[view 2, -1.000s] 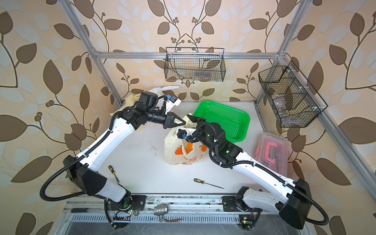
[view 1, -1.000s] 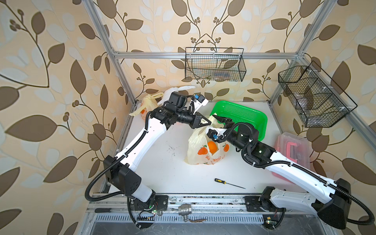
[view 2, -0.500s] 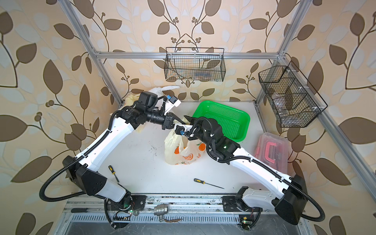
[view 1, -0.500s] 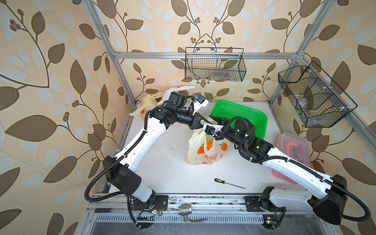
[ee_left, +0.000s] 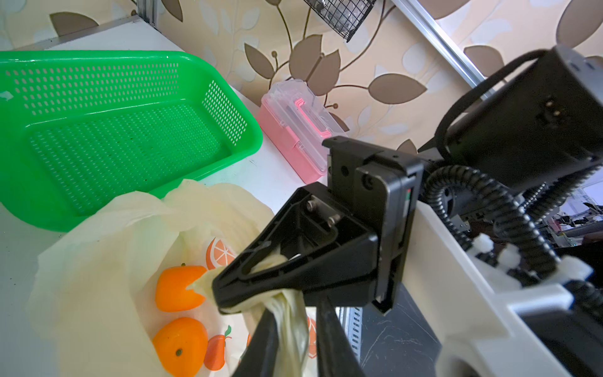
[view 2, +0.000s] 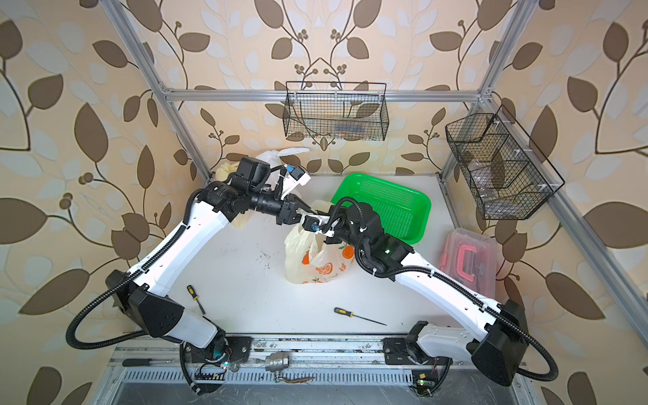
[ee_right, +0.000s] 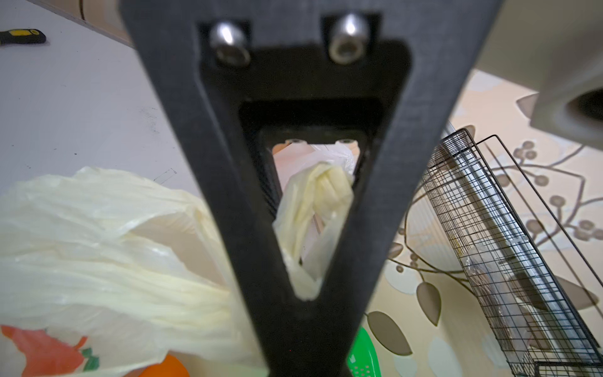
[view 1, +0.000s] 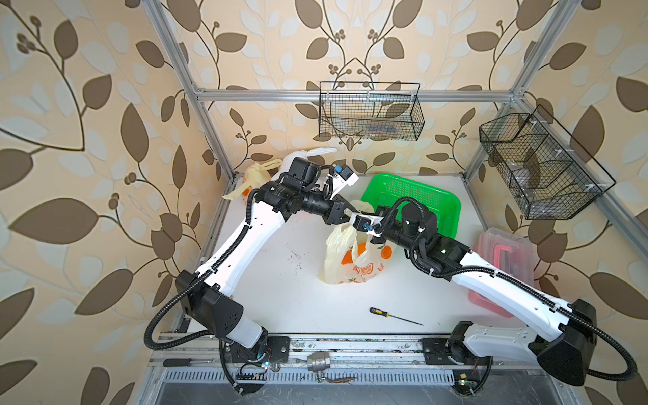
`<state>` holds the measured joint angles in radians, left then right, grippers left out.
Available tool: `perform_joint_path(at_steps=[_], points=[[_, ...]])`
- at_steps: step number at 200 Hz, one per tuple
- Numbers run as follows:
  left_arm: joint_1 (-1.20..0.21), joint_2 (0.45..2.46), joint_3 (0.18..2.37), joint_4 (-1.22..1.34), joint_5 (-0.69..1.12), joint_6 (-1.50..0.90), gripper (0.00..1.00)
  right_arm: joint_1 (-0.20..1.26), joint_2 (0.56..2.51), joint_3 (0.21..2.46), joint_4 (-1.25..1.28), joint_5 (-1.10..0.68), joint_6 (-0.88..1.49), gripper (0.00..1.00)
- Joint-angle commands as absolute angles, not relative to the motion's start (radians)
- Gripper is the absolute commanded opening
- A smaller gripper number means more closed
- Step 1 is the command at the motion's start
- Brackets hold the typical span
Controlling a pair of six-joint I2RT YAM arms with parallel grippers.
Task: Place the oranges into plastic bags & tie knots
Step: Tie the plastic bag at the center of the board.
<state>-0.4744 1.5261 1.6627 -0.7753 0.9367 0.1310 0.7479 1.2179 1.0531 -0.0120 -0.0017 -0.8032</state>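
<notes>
One crinkly pale-yellow strap (ee_left: 290,326); right jaws clamp it, left jaws slightly apart.

Left arm (view 1: 245,245) and right arm (view 1: 498,285): white shells, black joints and base housings. Black ribbed cables (view 1: 149,328) loop out from each base. Small green light (view 1: 444,251) on right arm. Right gripper (ee_left: 219,295): black, triangular, open-framed fingers; two silver screws (ee_right: 229,42) at the root. Blue plugs (view 1: 339,169) at wrists.
</notes>
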Motion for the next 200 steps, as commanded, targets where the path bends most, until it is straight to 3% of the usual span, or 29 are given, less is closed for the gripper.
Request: perform_joint_path(at_steps=[1,32,53,69,86,107,125,148,200], points=[[-0.477,1.474,1.662,-0.755,0.913,0.159,0.31,0.738,1.182,1.065,0.0,-0.033,-0.738,0.0],[-0.477,1.372,1.574,-0.657,0.749,0.139,0.66,0.704,1.165,1.071,-0.051,-0.052,-0.595,0.0],[-0.476,1.239,1.423,-0.487,0.459,0.055,0.71,0.649,1.176,1.114,-0.159,-0.13,-0.421,0.0],[-0.477,1.126,1.266,-0.312,0.336,-0.016,0.7,0.607,1.191,1.143,-0.241,-0.2,-0.301,0.0],[-0.496,1.05,1.133,-0.146,0.374,-0.067,0.7,0.568,1.207,1.156,-0.286,-0.287,-0.193,0.0],[-0.64,1.014,1.061,-0.063,0.321,0.022,0.73,0.512,1.212,1.159,-0.287,-0.429,-0.085,0.0],[-0.766,1.048,1.072,-0.056,0.255,0.095,0.76,0.485,1.216,1.17,-0.302,-0.488,-0.036,0.0],[-0.837,1.112,1.062,0.066,0.238,0.095,0.71,0.483,1.227,1.201,-0.36,-0.492,-0.031,0.0],[-0.893,1.268,1.046,0.198,0.147,0.136,0.57,0.479,1.216,1.217,-0.41,-0.48,-0.007,0.0]])
